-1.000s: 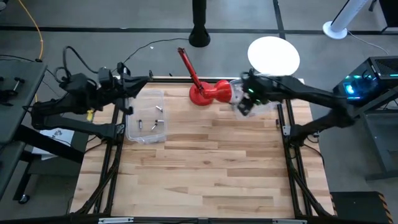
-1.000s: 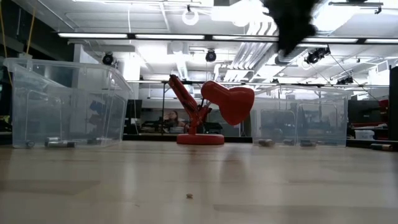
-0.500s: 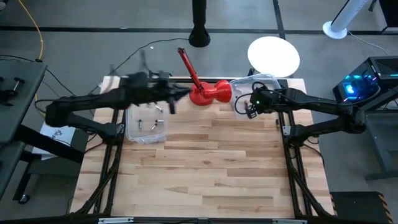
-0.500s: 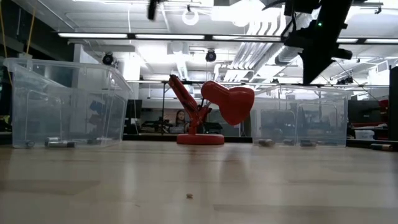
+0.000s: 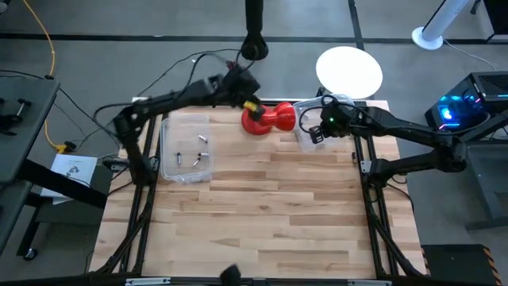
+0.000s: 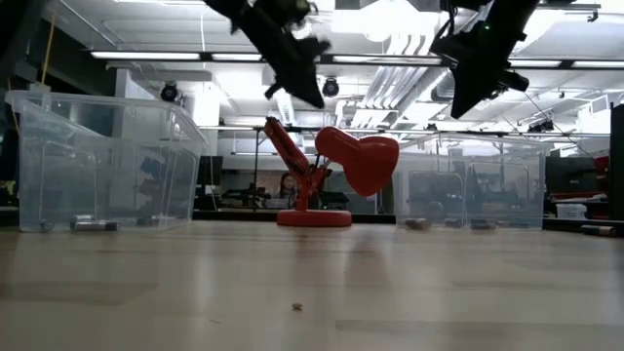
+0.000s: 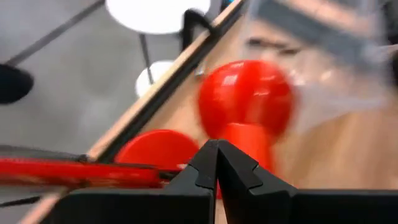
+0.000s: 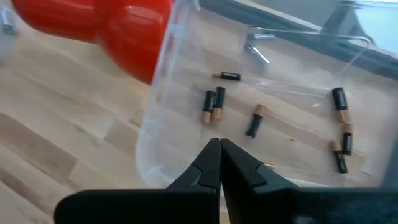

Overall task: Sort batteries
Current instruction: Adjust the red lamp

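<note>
Several black-and-copper batteries (image 8: 212,104) lie on the floor of the clear right bin (image 8: 155,112), which stands at the far right (image 5: 305,141). A few silvery batteries (image 5: 196,160) lie in the clear left bin (image 5: 186,171). My right gripper (image 8: 219,155) hangs shut above the right bin's near-left corner (image 5: 316,135), with nothing between its fingers. My left gripper (image 7: 216,163) is shut and empty, up in the air over the red lamp-shaped object (image 5: 270,119) at the far middle (image 5: 248,99).
The red lamp-shaped object (image 6: 341,171) stands between the two bins, its base on the table and its arm reaching toward the far edge. A white round stool (image 5: 349,71) and a black stand (image 5: 254,32) are beyond the far edge. Bare wood (image 5: 270,214) fills the near half.
My left arm has swung fast from above the left bin toward the table's right and far edge, and its gripper now hangs over the red lamp-shaped object. My right gripper has stayed above the right bin. The batteries and bins have not moved.
</note>
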Tool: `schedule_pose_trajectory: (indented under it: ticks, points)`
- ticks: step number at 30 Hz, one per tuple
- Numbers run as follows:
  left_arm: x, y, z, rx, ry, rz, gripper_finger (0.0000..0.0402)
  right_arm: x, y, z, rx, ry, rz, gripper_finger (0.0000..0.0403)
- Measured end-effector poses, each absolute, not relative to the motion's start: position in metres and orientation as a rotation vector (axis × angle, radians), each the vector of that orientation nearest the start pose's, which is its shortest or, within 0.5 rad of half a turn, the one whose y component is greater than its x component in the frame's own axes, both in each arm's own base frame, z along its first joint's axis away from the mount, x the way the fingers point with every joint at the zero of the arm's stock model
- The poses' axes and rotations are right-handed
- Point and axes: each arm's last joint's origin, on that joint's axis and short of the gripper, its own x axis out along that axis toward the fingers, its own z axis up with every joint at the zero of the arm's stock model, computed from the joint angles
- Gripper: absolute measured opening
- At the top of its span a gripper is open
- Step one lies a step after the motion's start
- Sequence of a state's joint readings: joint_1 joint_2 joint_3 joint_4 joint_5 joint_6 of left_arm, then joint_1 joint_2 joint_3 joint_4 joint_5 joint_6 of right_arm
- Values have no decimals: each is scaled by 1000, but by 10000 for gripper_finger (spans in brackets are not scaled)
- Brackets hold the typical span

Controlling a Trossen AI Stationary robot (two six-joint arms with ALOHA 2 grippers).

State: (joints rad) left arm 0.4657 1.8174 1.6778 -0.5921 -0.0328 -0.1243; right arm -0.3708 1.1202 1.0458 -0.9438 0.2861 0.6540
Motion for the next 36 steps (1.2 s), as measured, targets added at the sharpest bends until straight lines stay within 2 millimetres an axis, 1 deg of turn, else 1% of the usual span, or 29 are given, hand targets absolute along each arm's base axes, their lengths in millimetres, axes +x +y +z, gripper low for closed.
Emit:
schedule_pose_trajectory:
  ticks: [2, 5, 8, 11, 16, 18, 22, 28, 32, 36]
  points:
    - [370, 203, 314, -282, 764, 502, 0, 188, -82, 302, 620, 793, -909, 1]
    - [380, 222, 300, -311, 863, 453, 0, 189, -82, 303, 621, 779, -904, 0]
    - [390, 233, 280, -320, 963, 439, 0, 191, -82, 304, 623, 758, -899, 0]
    - [401, 240, 267, -322, 992, 433, 0, 192, -83, 305, 624, 745, -896, 0]
    - [408, 244, 255, -312, 1013, 445, 0, 192, -82, 305, 637, 740, -896, 0]
    - [408, 244, 249, -298, 1049, 448, 0, 192, -82, 305, 640, 739, -897, 0]
    - [405, 242, 241, -273, 1124, 418, 0, 192, -82, 305, 640, 739, -897, 0]
    - [402, 239, 239, -242, 1188, 373, 0, 193, -82, 305, 641, 730, -895, 0]
    - [394, 234, 239, -218, 1279, 333, 0, 193, -82, 305, 643, 729, -895, 0]
    - [388, 231, 238, -201, 1358, 334, 0, 193, -81, 305, 659, 740, -879, 0]
